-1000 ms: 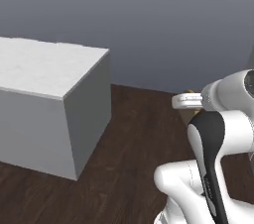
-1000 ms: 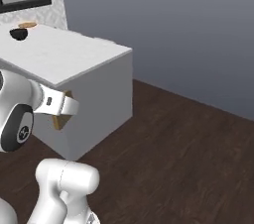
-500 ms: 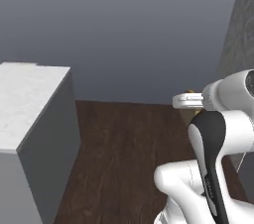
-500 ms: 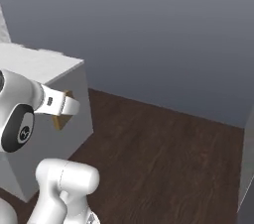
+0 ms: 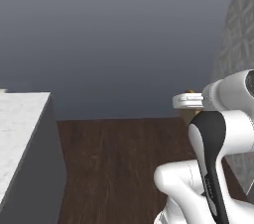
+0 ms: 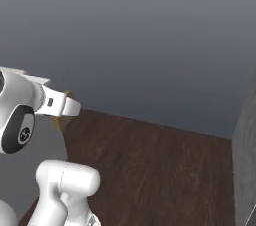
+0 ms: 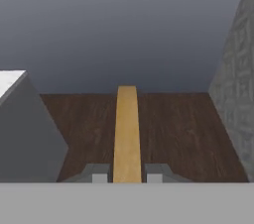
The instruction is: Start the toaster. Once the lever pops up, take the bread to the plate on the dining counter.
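Bread (image 7: 126, 134) in transit, pinched edge-on in my hand (image 7: 127, 173), with the desk's marble corner (image 5: 20, 119) off to the left.

I read this as the carry leg: both finger tips (image 7: 100, 174) are pressed against the tan slice's flat faces, and it sticks straight out ahead over the dark wood floor (image 6: 150, 170). In the right base view a sliver of tan peeks out behind the wrist. I cannot see the plate from here. My judgement: keep the wrist level and the grip firm while the base drives, swing slowly so the thin slice doesn't slip, and get the plate in sight before lowering anything.
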Available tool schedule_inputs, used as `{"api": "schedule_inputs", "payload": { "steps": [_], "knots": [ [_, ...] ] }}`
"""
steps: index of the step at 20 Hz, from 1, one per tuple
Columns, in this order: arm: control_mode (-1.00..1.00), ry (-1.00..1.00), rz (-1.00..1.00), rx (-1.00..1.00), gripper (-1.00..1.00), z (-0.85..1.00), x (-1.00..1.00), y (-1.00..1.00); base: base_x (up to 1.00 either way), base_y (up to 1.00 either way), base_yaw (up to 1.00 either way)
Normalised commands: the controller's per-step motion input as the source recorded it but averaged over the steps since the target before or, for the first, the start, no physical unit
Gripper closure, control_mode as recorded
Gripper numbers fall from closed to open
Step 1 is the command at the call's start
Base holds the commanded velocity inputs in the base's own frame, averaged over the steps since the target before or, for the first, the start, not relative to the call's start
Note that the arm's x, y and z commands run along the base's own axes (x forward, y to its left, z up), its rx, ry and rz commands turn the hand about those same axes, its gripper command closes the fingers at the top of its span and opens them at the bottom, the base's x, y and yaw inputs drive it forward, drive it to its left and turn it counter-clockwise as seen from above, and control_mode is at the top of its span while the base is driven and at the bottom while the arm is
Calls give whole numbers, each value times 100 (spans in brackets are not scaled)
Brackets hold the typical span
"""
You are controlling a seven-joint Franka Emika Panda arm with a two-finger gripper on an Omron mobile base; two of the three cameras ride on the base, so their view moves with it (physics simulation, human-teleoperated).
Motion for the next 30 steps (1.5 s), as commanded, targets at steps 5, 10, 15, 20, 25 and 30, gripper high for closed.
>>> {"api": "schedule_inputs", "payload": {
  "steps": [5, 10, 15, 20, 25, 30],
  "knots": [
    [100, 0, 0, 0, 100, 0, 0, 0, 100, 14, -10],
    [100, 0, 0, 0, 100, 0, 0, 0, 100, 12, 0],
    [100, 0, 0, 0, 100, 0, 0, 0, 100, 29, 8],
    [100, 0, 0, 0, 100, 0, 0, 0, 100, 30, 26],
    [100, 0, 0, 0, 100, 0, 0, 0, 100, 4, 57],
    [100, 0, 0, 0, 100, 0, 0, 0, 100, 0, 64]
  ]
}}
